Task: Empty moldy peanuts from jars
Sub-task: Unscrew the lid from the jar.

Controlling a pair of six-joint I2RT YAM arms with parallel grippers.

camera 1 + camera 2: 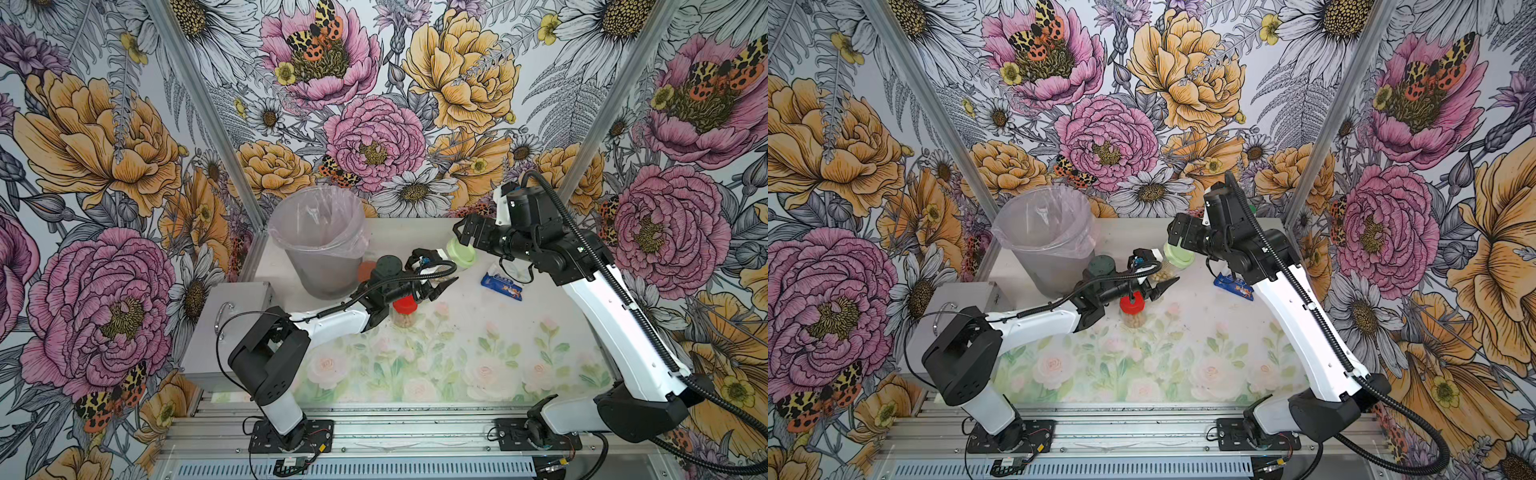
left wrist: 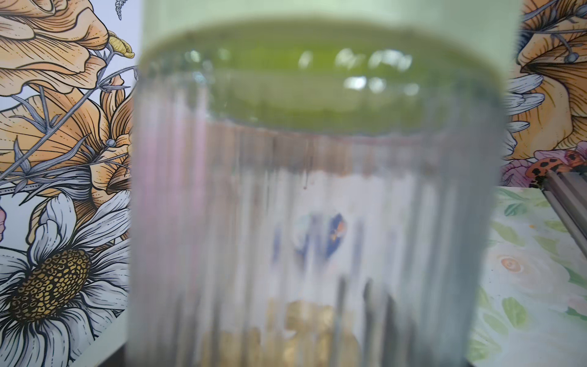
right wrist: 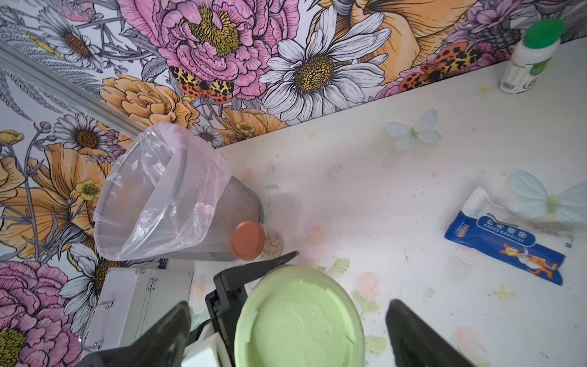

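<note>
My left gripper (image 1: 440, 268) is shut on the ribbed clear body of the green-lidded jar (image 1: 460, 251), which fills the left wrist view (image 2: 317, 197). It leans with its lid toward the right arm. Moldy peanuts (image 1: 1160, 274) lie at its bottom (image 2: 305, 330). My right gripper (image 3: 290, 306) is open, one finger on each side of the light green lid (image 3: 301, 321) with a gap to it. A red-lidded jar (image 1: 405, 306) of peanuts stands under the left arm. The brown-lidded jar (image 3: 247, 240) stands against the bucket.
A mesh bucket with a plastic liner (image 1: 320, 241) stands at the back left. A blue gauze bandage packet (image 1: 500, 286) lies on the table under the right arm. A white bottle with a green cap (image 3: 530, 57) is by the back wall. A grey metal box (image 1: 232, 316) sits at the left edge.
</note>
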